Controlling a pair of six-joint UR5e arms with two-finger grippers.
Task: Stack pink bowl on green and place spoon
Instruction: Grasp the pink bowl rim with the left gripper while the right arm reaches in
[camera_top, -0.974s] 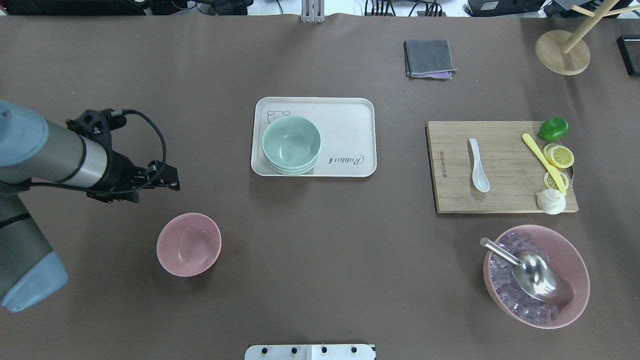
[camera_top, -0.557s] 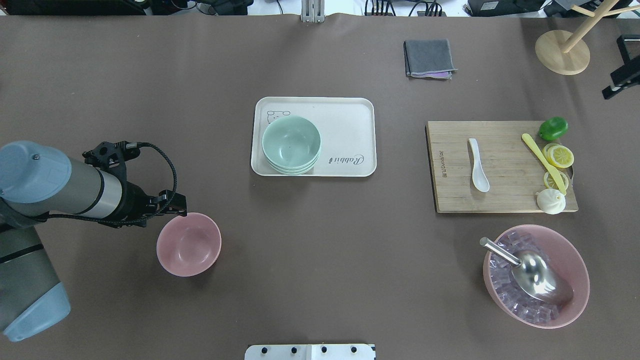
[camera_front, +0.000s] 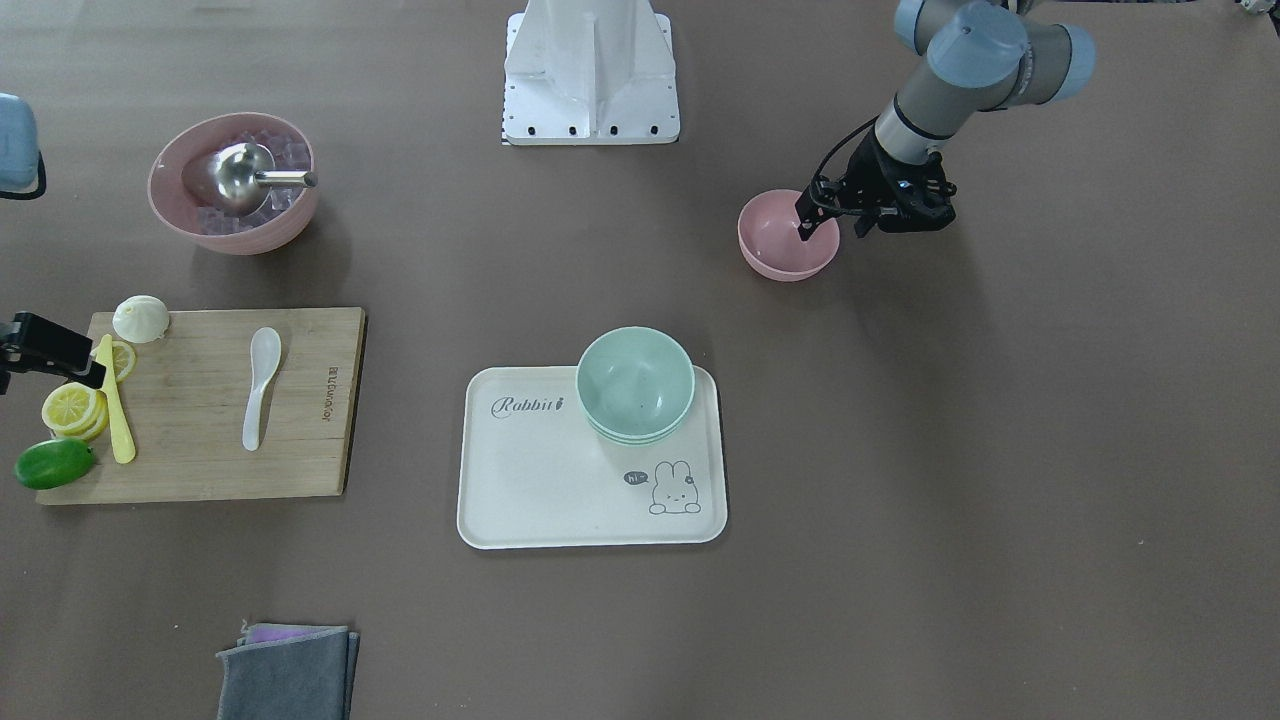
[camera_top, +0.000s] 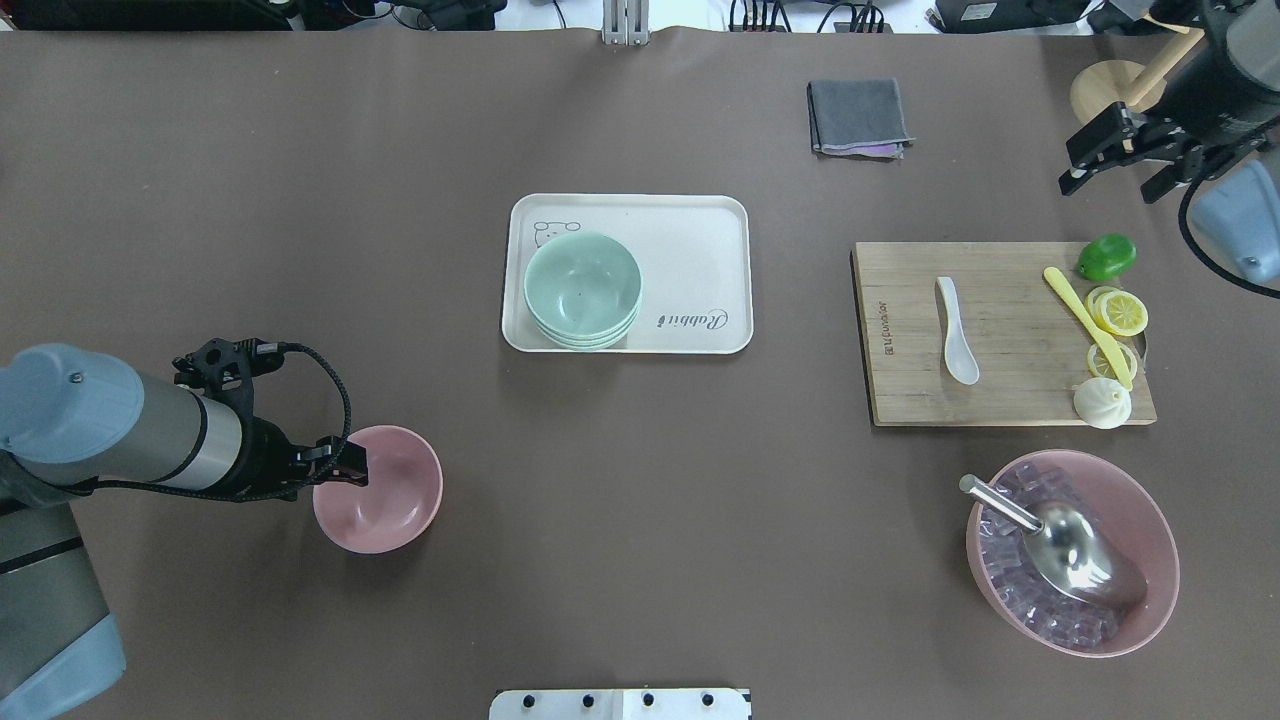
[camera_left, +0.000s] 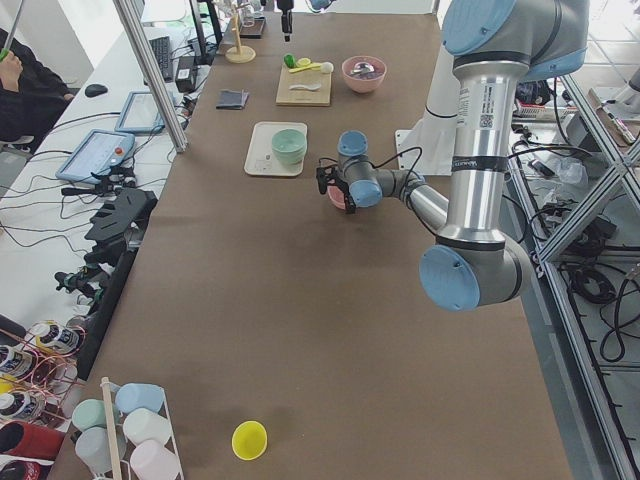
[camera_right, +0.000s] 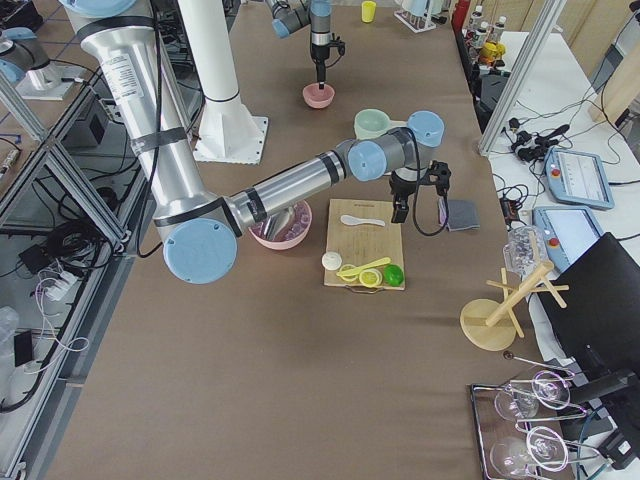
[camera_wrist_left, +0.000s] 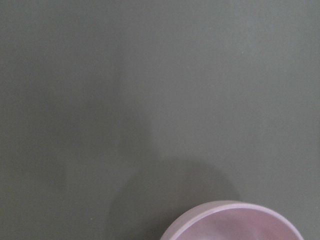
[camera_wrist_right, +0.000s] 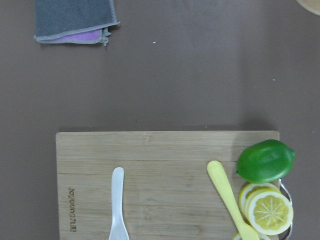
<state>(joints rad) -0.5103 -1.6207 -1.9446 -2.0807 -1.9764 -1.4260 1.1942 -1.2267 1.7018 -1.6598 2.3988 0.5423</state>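
Note:
A small pink bowl (camera_top: 390, 495) stands on the brown table at the front left; it also shows in the front-facing view (camera_front: 780, 245) and the left wrist view (camera_wrist_left: 240, 222). My left gripper (camera_top: 345, 472) is open at the bowl's left rim, one finger inside and one outside (camera_front: 828, 222). A stack of green bowls (camera_top: 582, 288) sits on a cream tray (camera_top: 700, 250). A white spoon (camera_top: 957, 330) lies on a wooden cutting board (camera_top: 1010, 395), also in the right wrist view (camera_wrist_right: 117, 200). My right gripper (camera_top: 1112, 178) is open and empty, high beyond the board's far right corner.
A large pink bowl (camera_top: 1150, 520) with ice cubes and a metal scoop stands at the front right. A lime (camera_top: 1106, 257), lemon slices, a yellow knife and a bun lie at the board's right end. A grey cloth (camera_top: 858, 117) and a wooden stand (camera_top: 1110, 110) sit at the back.
My left gripper has moved toward the table's front and come down onto the pink bowl's left rim. My right arm has come into view at the far right.

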